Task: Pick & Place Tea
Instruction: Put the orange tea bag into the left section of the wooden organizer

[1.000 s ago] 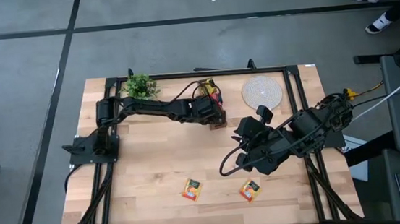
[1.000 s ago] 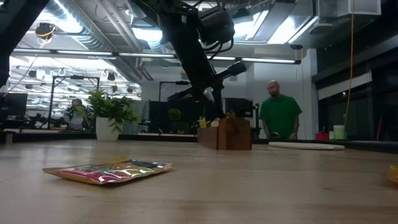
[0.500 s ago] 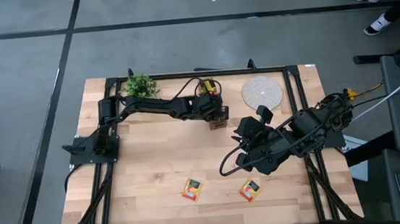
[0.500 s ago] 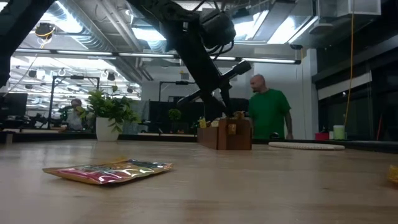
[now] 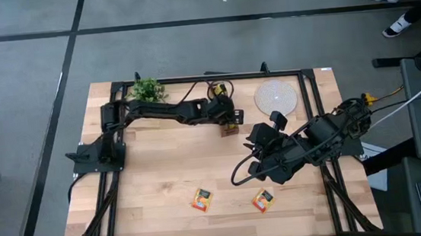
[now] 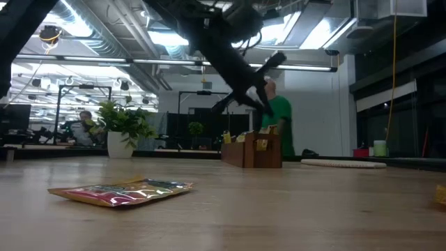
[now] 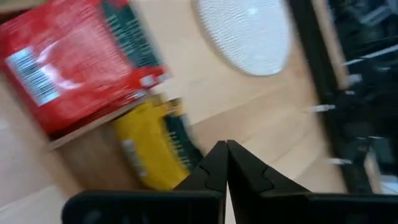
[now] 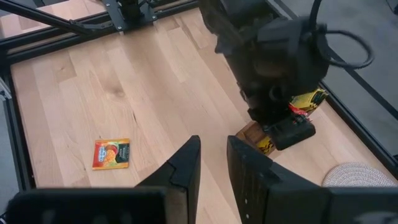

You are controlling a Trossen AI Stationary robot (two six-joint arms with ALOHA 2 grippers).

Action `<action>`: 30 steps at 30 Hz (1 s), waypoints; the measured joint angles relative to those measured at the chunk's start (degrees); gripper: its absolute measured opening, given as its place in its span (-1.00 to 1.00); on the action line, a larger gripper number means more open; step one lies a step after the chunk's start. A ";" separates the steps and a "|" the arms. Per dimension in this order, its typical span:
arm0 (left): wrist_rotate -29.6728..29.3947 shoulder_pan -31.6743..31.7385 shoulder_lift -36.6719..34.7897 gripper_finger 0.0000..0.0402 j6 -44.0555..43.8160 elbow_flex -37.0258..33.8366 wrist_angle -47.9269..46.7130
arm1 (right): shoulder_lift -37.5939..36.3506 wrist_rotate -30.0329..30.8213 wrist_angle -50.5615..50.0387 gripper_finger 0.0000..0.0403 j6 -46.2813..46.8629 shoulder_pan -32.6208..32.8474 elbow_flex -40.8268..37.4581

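Two orange tea sachets (image 5: 202, 200) (image 5: 263, 200) lie flat on the table near its front edge; one of them shows in the right wrist view (image 8: 111, 154) and one in the low view (image 6: 122, 192). A small wooden box (image 5: 229, 125) at the far middle holds a red sachet (image 7: 68, 59) and a yellow sachet (image 7: 152, 152). My left gripper (image 7: 225, 148) is shut and hangs just above the box (image 6: 254, 150) with nothing in it. My right gripper (image 8: 212, 155) hovers high over the table's right middle (image 5: 255, 169), open with only bare table between its fingers.
A small potted plant (image 5: 147, 90) stands at the far left and a round pale woven mat (image 5: 276, 97) lies at the far right. Black frame rails (image 5: 207, 78) run around the table. A person in green (image 6: 279, 115) stands behind the box, beyond the table.
My left gripper, shut throughout, has tipped its fingers up toward level and drifted slightly toward the table's right over the box. The person in green has walked across behind the box.
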 joint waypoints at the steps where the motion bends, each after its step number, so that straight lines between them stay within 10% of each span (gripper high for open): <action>1: 0.05 -0.09 -0.66 -0.99 0.81 0.01 0.32 | 0.00 0.00 0.02 -0.59 0.00 0.01 0.00; 15: -0.78 -4.10 -20.46 -0.91 31.20 0.05 -7.81 | 0.00 -1.56 0.03 -0.59 -3.09 0.48 0.02; 30: -7.75 -16.15 -32.45 -0.17 32.46 0.05 -30.22 | 0.81 -9.44 0.24 -0.38 1.48 1.47 -3.64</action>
